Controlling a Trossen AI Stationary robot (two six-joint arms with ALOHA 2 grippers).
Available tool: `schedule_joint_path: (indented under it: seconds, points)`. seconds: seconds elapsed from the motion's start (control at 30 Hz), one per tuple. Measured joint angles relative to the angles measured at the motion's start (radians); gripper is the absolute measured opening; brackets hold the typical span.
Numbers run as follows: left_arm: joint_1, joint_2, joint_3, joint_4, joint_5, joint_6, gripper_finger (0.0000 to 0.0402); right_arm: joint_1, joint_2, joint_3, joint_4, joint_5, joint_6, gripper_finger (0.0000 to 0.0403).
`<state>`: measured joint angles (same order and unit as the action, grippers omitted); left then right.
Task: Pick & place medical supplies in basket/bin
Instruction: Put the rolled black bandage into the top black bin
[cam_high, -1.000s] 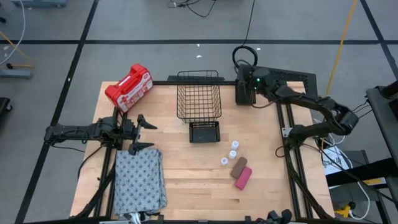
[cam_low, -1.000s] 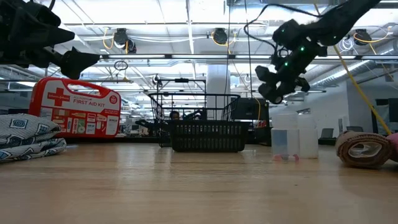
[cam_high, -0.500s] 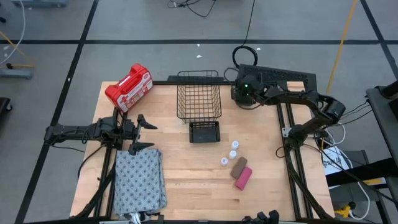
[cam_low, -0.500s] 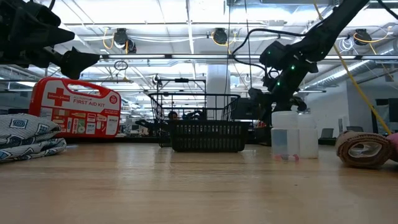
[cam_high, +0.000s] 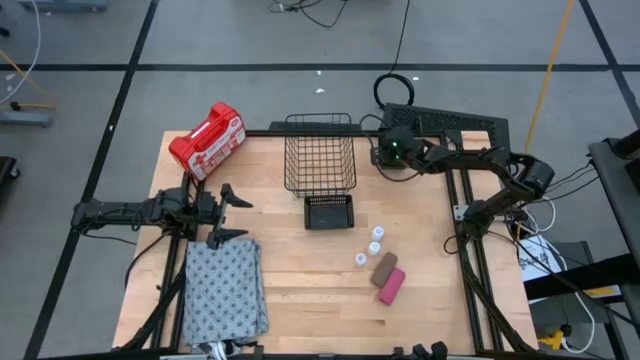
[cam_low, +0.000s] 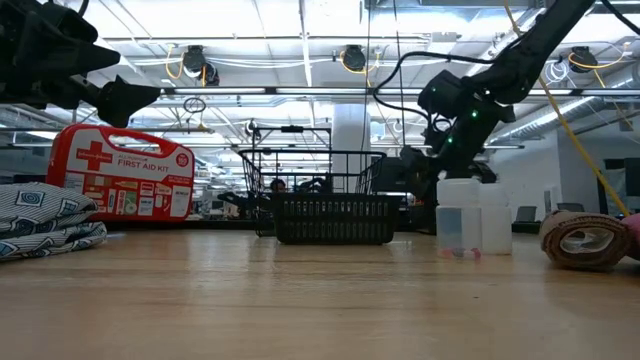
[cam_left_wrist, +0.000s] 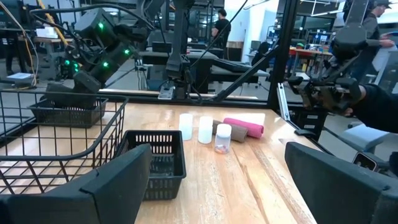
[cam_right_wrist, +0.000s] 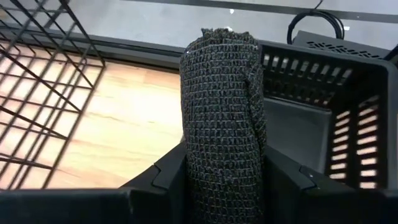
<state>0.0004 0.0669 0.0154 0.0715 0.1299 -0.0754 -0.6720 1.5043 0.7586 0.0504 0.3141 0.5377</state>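
My right gripper (cam_high: 384, 152) is at the table's far right, shut on a dark woven roll (cam_right_wrist: 224, 106). It hovers over a black slotted bin (cam_right_wrist: 336, 118), beside the wire-mesh basket (cam_high: 320, 160). Three white vials (cam_high: 372, 245), a brown block (cam_high: 384, 267) and a pink block (cam_high: 391, 286) rest on the wood right of centre. The grey dotted cloth (cam_high: 224, 290) lies folded at the near left. My left gripper (cam_high: 230, 215) waits open just beyond the cloth. My right gripper pinches the dark woven roll between its two fingers (cam_right_wrist: 168, 177), which press on opposite sides of its lower part (cam_right_wrist: 224, 168). The roll stands up out of the fingers, lifted clear above the slotted bin. The gripper slants downward from the table's right side.
A small black bin (cam_high: 329, 212) sits just in front of the wire basket. A red first aid kit (cam_high: 208, 140) stands at the far left corner. Bare wood stretches across the table's middle and its near edge (cam_high: 320, 330).
My right gripper has come down and toward the wire basket with the dark roll, tipping further downward. It now hangs low over the slotted bin. The roll stays in its fingers.
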Motion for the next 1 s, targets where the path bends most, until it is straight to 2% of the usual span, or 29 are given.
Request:
schedule_joint_path:
  seconds: [0.2,0.67,1.0]
  points:
    - [0.000,0.000,0.000,0.000,0.000,0.000,0.0374,0.000,0.000,-0.001,0.019,0.001,-0.033,0.0154]
    - [0.000,0.000,0.000,0.000,0.000,0.000,0.0374,0.000,0.000,-0.002,0.045,0.000,-0.082,0.0241]
    - [0.000,0.000,0.000,0.000,0.000,0.000,0.0374,-0.003,-0.006,-0.002,0.047,0.004,-0.158,0.0248]
